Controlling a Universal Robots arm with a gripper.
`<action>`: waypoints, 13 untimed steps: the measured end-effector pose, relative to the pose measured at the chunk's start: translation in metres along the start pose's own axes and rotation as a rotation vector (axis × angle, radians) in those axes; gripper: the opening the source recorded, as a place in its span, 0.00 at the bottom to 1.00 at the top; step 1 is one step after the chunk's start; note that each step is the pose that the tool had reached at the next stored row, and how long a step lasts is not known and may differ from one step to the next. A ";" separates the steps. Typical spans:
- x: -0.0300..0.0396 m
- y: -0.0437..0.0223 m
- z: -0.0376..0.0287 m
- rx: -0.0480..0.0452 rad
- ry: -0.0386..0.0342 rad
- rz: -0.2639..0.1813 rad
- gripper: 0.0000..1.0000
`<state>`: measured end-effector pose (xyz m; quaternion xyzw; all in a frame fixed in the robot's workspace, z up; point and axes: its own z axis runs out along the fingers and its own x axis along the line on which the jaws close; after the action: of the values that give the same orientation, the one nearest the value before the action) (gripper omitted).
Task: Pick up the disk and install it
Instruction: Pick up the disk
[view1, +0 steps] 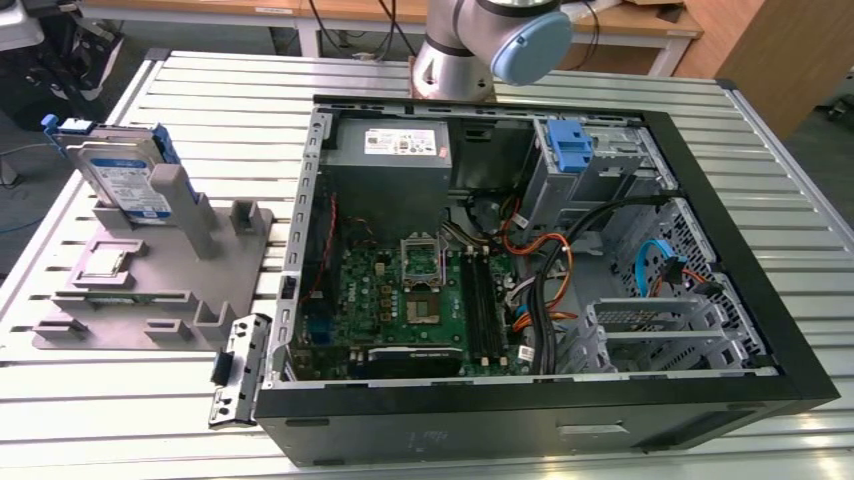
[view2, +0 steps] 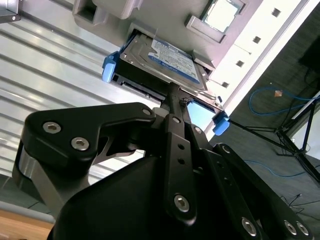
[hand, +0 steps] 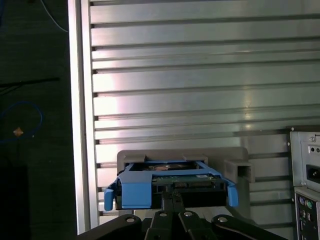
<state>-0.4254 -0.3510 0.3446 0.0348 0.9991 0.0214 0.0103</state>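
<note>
Hovering at the disk (view2: 160, 55), the gripper (view2: 172, 97) shows its jaws pressed together with nothing between them. Their tips line up with the drive's upper edge in both wrist views; whether they touch it cannot be told. The disk, a flat silver drive with a white-and-blue label and blue rails (hand: 135, 192) along its edges, stands on edge and leans back in a slot of a grey stand (view1: 160, 290). That stand rests on a slatted metal table (view1: 214, 90), just beside the open computer case (view1: 534, 420), on the exterior view's left. A small square chip (view1: 107, 265) lies in a pocket on the near part of the stand. Inside the case, a green circuit board (view1: 400, 300) covers the floor and a grey power box (view1: 394, 145) sits against the far wall. A blue latch (view1: 570, 145) is fixed to the metal cage at the far corner on the exterior view's right. The arm (view1: 487, 45) rises beyond the case's far side.
</note>
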 end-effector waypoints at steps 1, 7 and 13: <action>0.0000 0.0000 0.0000 -0.0002 0.0005 -0.009 0.11; 0.0000 0.0000 0.0001 -0.0021 0.0048 -0.110 0.11; 0.0000 0.0000 0.0003 -0.0041 0.0096 -0.218 0.11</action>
<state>-0.4254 -0.3510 0.3443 -0.0743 0.9970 0.0224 0.0079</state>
